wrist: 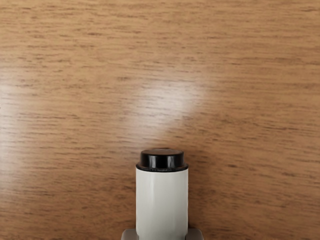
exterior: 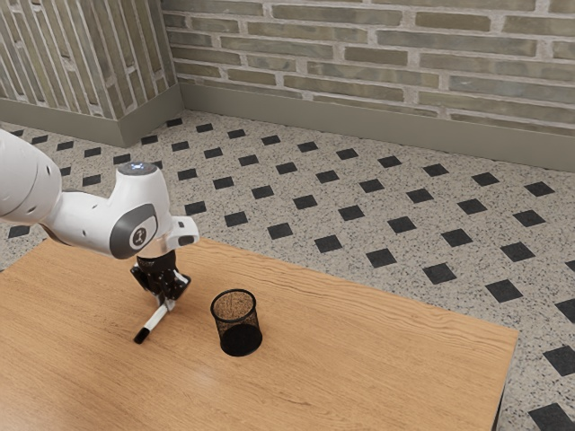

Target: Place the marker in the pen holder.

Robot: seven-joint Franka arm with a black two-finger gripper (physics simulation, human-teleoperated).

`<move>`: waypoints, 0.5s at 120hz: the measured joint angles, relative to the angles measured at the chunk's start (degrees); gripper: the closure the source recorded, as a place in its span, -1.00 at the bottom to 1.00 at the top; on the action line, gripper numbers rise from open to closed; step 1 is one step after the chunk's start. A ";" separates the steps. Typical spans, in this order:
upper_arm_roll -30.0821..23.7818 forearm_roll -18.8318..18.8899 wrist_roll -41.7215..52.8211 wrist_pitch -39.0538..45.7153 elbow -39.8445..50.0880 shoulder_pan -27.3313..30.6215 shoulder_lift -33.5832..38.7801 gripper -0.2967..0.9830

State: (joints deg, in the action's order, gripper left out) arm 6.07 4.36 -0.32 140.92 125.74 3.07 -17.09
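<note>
1. Exterior view: the gripper [exterior: 167,303] is down near the table [exterior: 359,368], with the marker [exterior: 155,316] at its tips. The marker's black end [exterior: 141,335] points between seven and eight o'clock on that view's clock face, so the marker slants across the view.
2. Wrist view: the fingers [wrist: 129,235] press the pale barrel from both sides, so I judge the gripper clenched on the marker.
3. Done, as far as can be judged: the grasp. Whether the marker has left the wood or its far end touches it, I cannot tell.
4. Left to do: nearly all the carrying. The pen holder [exterior: 241,339] stands upright on the table, between three and four o'clock from the gripper, near but apart, and the marker is outside it.
5. Next, I judge, comes a lift well above the rim, a turn of the marker towards upright, a move towards that three-to-four o'clock side, then lowering and release. Kept this slanted, the marker could catch the rim or tip the holder.
</note>
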 joint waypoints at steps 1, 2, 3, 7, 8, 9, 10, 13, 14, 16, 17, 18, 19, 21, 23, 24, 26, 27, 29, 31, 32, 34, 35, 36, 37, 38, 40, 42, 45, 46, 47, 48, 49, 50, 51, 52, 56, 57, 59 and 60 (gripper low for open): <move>0.00 0.02 -0.02 0.00 0.00 0.00 0.00 0.54; 0.00 0.04 -0.04 0.00 -0.01 0.00 0.00 0.55; 0.00 0.06 -0.06 0.01 0.00 0.00 0.00 0.55; 0.01 0.17 -0.14 0.02 -0.01 -0.03 0.14 0.57; 0.01 0.20 -0.16 0.02 -0.01 -0.05 0.20 0.57; 0.01 0.24 -0.19 0.02 -0.01 -0.07 0.34 0.57; 0.01 0.28 -0.21 0.02 -0.01 -0.09 0.47 0.58; 0.01 0.41 -0.30 -0.04 -0.03 -0.14 0.95 0.59; 0.01 0.45 -0.33 -0.09 -0.05 -0.17 1.13 0.59; 0.01 0.52 -0.39 -0.21 -0.07 -0.23 1.53 0.59; 0.01 0.57 -0.42 -0.28 -0.07 -0.25 1.85 0.60; 0.02 0.61 -0.45 -0.35 -0.08 -0.27 2.14 0.60; 0.01 0.65 -0.49 -0.45 -0.08 -0.29 2.49 0.60; 0.01 0.72 -0.55 -0.70 -0.07 -0.35 3.29 0.60; 0.01 0.79 -0.62 -0.97 -0.07 -0.41 4.08 0.61; 0.02 0.83 -0.65 -1.11 -0.07 -0.43 4.47 0.61; 0.02 0.91 -0.71 -1.43 -0.06 -0.47 5.36 0.62; 0.02 0.95 -0.73 -1.58 -0.06 -0.49 5.76 0.62; 0.00 1.00 -0.77 -1.89 -0.05 -0.53 6.60 0.62; -0.01 1.07 -0.81 -2.20 -0.05 -0.60 7.39 0.62; -0.02 1.10 -0.83 -2.35 -0.05 -0.66 7.73 0.63; -0.02 1.15 -0.86 -2.65 -0.04 -0.86 8.48 0.63; -0.02 1.17 -0.87 -2.79 -0.04 -0.99 8.85 0.63; -0.03 1.19 -0.88 -2.93 -0.04 -1.12 9.17 0.63; -0.03 1.22 -0.90 -3.07 -0.03 -1.26 9.57 0.63; -0.03 1.23 -0.92 -3.21 -0.04 -1.41 9.91 0.63; -0.03 1.23 -0.94 -3.48 -0.03 -1.76 10.60 0.63; -0.03 1.22 -0.97 -3.75 -0.06 -2.18 11.25 0.64; -0.03 1.20 -1.01 -4.11 -0.08 -2.85 12.05 0.64; -0.03 1.19 -1.03 -4.23 -0.09 -3.09 12.31 0.64; -0.03 1.17 -1.04 -4.35 -0.08 -3.34 12.63 0.64; -0.02 1.16 -1.06 -4.46 -0.07 -3.60 12.90 0.64; -0.02 1.15 -1.07 -4.57 -0.07 -3.86 13.25 0.64; -0.02 1.14 -1.09 -4.69 -0.08 -4.12 13.56 0.64; -0.02 1.11 -1.10 -4.79 -0.08 -4.38 13.89 0.64; -0.01 1.09 -1.12 -4.90 -0.09 -4.64 14.18 0.64; 0.01 0.85 -1.18 -5.27 -0.10 -5.72 15.40 0.64; 0.02 0.76 -1.19 -5.36 -0.10 -6.00 15.69 0.64; 0.06 0.57 -1.22 -5.51 -0.11 -6.57 16.17 0.64; 0.09 0.48 -1.23 -5.59 -0.11 -6.87 16.38 0.64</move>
State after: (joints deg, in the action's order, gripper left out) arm 6.16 4.84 -1.55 135.33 125.63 -3.80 -0.71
